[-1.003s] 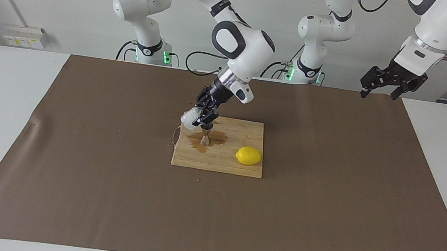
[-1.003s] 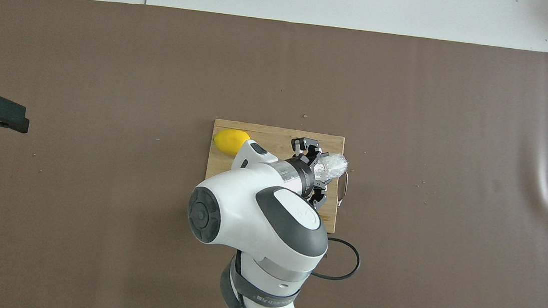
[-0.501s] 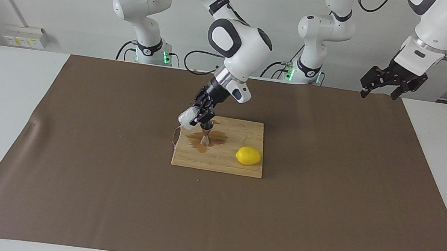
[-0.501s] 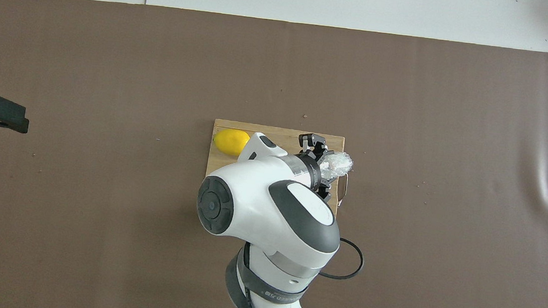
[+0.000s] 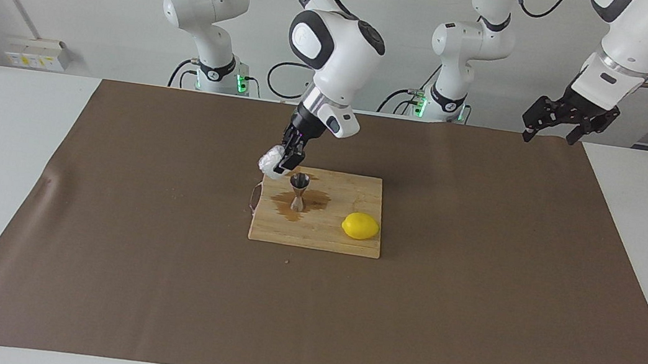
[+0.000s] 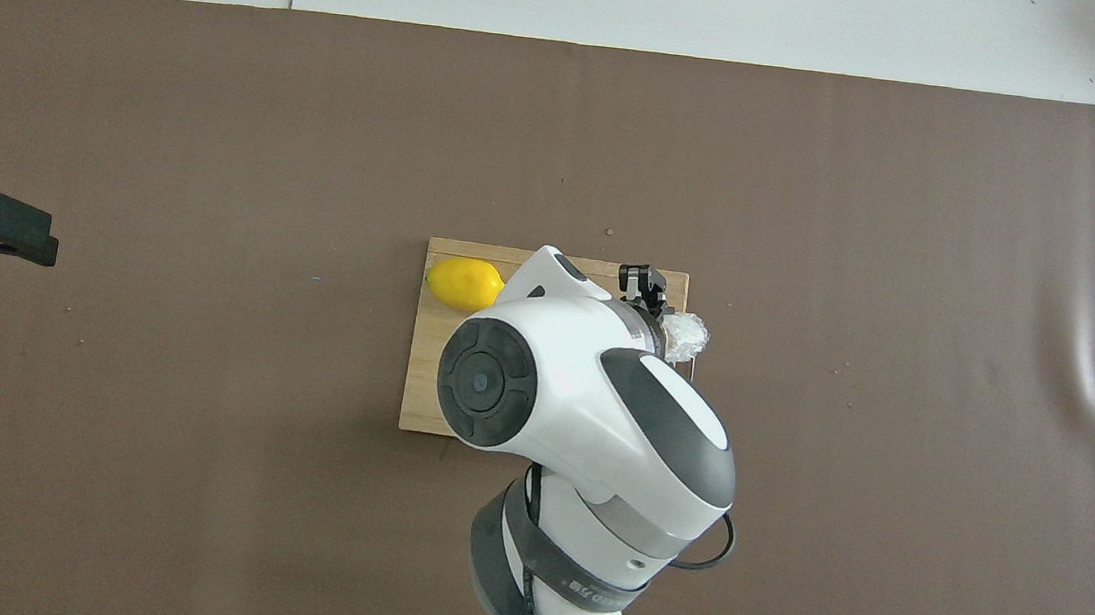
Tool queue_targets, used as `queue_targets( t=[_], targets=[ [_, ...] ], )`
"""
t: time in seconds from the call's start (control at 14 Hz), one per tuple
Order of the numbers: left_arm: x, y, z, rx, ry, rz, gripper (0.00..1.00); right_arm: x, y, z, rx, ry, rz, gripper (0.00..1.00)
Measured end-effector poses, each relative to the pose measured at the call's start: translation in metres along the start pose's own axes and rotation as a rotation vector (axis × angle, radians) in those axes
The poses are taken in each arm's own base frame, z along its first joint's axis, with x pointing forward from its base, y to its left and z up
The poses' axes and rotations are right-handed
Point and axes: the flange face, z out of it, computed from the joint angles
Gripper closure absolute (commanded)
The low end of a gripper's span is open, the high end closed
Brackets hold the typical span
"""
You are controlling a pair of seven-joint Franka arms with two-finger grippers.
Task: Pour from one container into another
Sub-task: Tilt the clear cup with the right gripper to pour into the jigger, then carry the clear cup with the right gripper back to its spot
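Right gripper (image 5: 284, 161) is clenching the crinkled whitish translucent cup (image 5: 269, 164), tilted, over the wooden board's (image 5: 317, 234) edge toward the right arm's end. Steel hourglass jigger (image 5: 298, 191) is standing upright on the board, beside a yellow lemon (image 5: 360, 225). Left gripper (image 5: 560, 120) is waiting with its fingers spread, over the brown mat.

I see my right gripper (image 5: 284, 160) up over the edge of the cutting board (image 5: 347, 243) at the right arm's end, clamped on the crinkled cup (image 5: 269, 163), which is tipped on its side. The steel jigger (image 5: 298, 191) stands upright on the board in a brown puddle (image 5: 284, 207), with a lemon (image 5: 360, 225) beside it. My left gripper (image 5: 562, 122) waits, raised over the brown mat (image 5: 472, 289).
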Motion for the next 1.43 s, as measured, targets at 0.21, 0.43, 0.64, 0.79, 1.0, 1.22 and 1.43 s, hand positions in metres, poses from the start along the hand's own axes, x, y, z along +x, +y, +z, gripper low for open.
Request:
queue_targets(
  t=[0.21,0.43,0.64,0.79,1.0,1.22,1.43],
  targets=[
    [0.000,0.000,0.000,0.000,0.000,0.000,0.00,-0.010,0.009,0.007,0.027,0.041,0.014,1.00],
    [0.000,0.000,0.000,0.000,0.000,0.000,0.00,-0.023,0.017,0.016,0.073,0.077,0.014,1.00],
    [0.000,0.000,0.000,0.000,0.000,0.000,0.00,-0.044,0.030,0.034,0.112,0.113,0.014,1.00],
    [0.000,0.000,0.000,0.000,0.000,0.000,0.00,-0.056,0.032,0.051,0.167,0.143,0.017,1.00],
    [0.000,0.000,0.000,0.000,0.000,0.000,0.00,-0.088,0.040,0.092,0.249,0.224,-0.007,1.00],
    [0.000,0.000,0.000,0.000,0.000,0.000,0.00,-0.127,0.047,0.141,0.274,0.345,-0.029,1.00],
    [0.000,0.000,0.000,0.000,0.000,0.000,0.00,-0.169,0.039,0.192,0.267,0.470,-0.055,1.00]
  ],
)
